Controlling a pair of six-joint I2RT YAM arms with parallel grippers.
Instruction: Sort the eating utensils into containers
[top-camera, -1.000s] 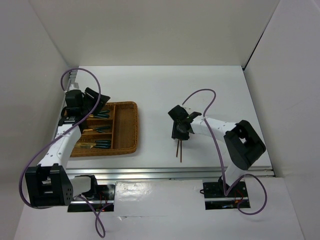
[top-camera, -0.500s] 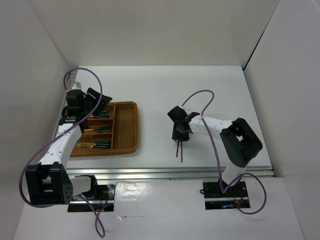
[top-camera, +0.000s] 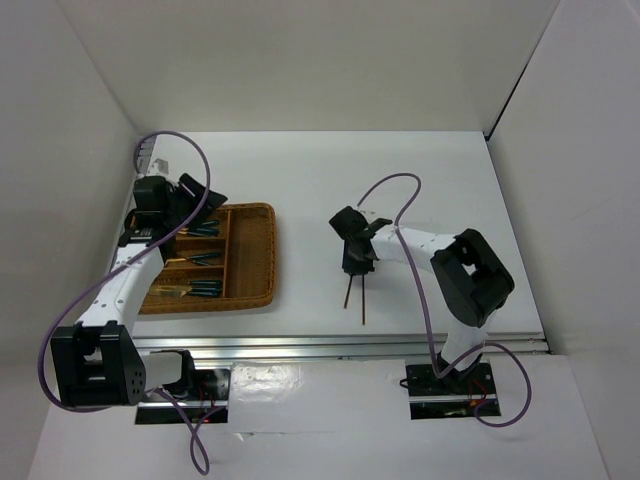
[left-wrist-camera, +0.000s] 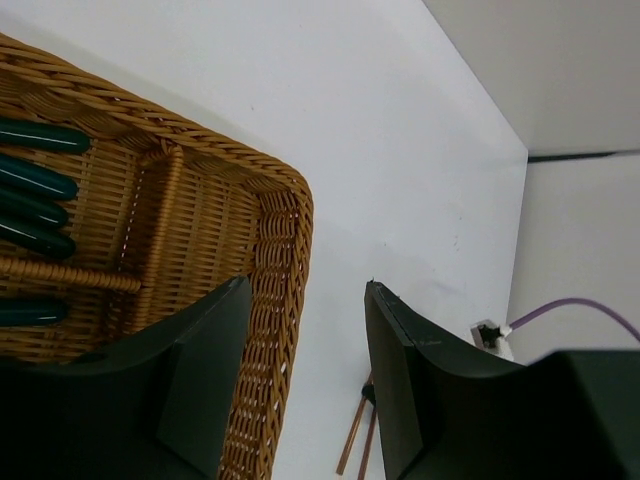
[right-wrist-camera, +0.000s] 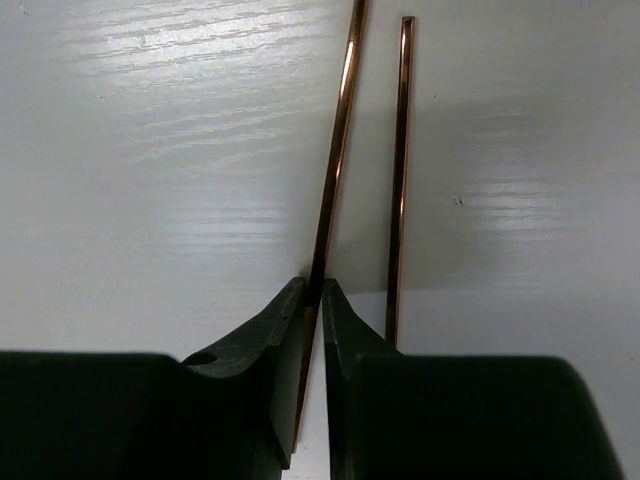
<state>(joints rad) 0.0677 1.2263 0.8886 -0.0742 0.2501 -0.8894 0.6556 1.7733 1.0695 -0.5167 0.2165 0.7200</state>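
- Right gripper (right-wrist-camera: 312, 295) clamped on one chopstick (right-wrist-camera: 335, 170), which points toward the near edge of the table (top-camera: 420, 180).
- Second chopstick (right-wrist-camera: 399, 180) lies just beside, nearly parallel.
- Left gripper (left-wrist-camera: 306, 290), jaws apart, above the tray (left-wrist-camera: 275, 250) rim.

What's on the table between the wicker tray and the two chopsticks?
Nothing: only bare white table lies between the tray and the chopsticks, clearest in the top external view.

Wicker tray (top-camera: 272, 250) sits on left of bench (top-camera: 420, 170), utensils (top-camera: 200, 262) in its left compartments. Left claw (top-camera: 203, 202) over tray's far-left corner. Mid-bench, right claw (top-camera: 358, 262) pinches held chopstick (right-wrist-camera: 335, 160); other chopstick (right-wrist-camera: 399, 170) just right of it.
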